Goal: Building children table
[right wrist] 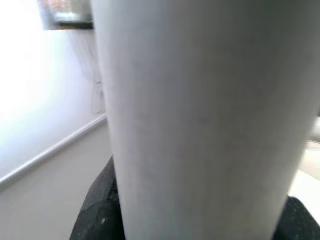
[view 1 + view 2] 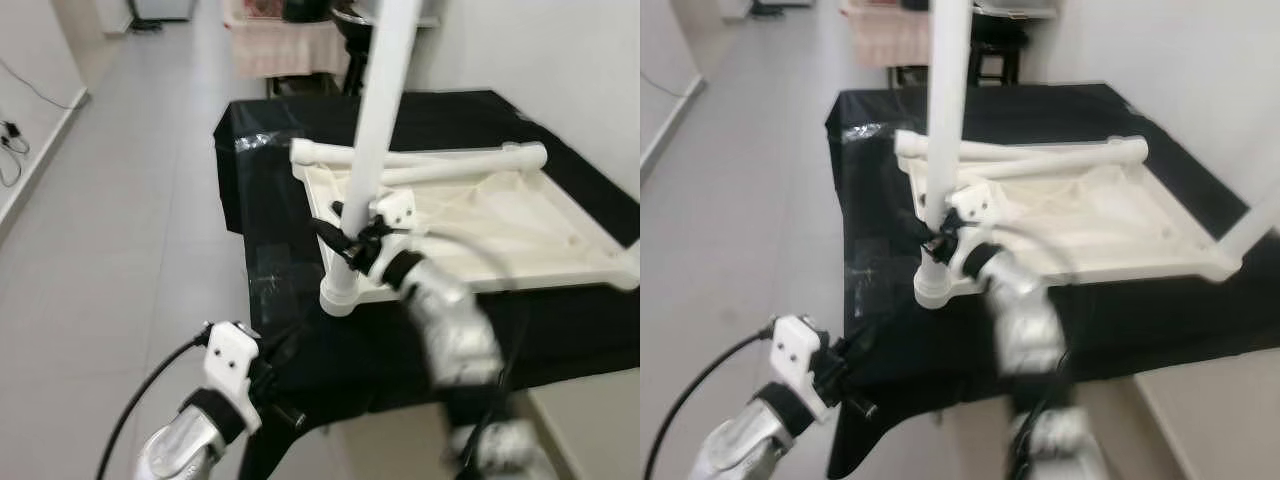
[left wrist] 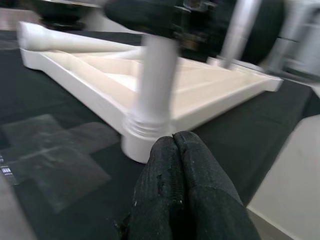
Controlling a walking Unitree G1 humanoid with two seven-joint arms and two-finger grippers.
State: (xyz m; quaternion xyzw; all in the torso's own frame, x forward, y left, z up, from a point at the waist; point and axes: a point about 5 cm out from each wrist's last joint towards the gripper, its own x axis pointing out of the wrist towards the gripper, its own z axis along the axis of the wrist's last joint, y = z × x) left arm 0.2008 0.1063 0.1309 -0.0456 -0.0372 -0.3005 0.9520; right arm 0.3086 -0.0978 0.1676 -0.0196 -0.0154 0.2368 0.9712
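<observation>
Upside down on a black-draped bench point(image 2: 300, 150) lies the white tabletop point(image 2: 520, 235), its ribbed underside facing up and one corner near the bench's front edge. From that near corner a white leg point(image 2: 375, 150) stands upright in its round socket point(image 2: 340, 295), rising out of the top of the head views. Two loose legs point(image 2: 440, 160) lie flat across the far end of the tabletop, side by side and touching its rim. At the tabletop's right near corner, the right eye view shows a further white tube point(image 2: 1255, 225) slanting up and out of the picture.

The right gripper point(image 2: 352, 240) is on the upright leg just above the socket, its black fingers pinching the tube from both sides; in the right wrist view the leg point(image 1: 205, 120) runs the whole height of the picture with dark finger pads point(image 1: 97, 210) pressed against its flanks. The silver right forearm point(image 2: 455, 325) is blurred and stretches back from the leg toward the bench's front edge.

The left gripper point(image 2: 285, 412) hangs low before the bench's front edge, below and to the left of the socket, touching nothing. Its two fingers point(image 3: 172, 195) are pressed together with no gap, and the left wrist view looks past them at the socket point(image 3: 142, 137) and the tabletop beyond. A patch of clear tape point(image 2: 270, 275) shines on the cloth just left of the socket. Grey floor tiles point(image 2: 100, 250) run off to the left of the bench.
</observation>
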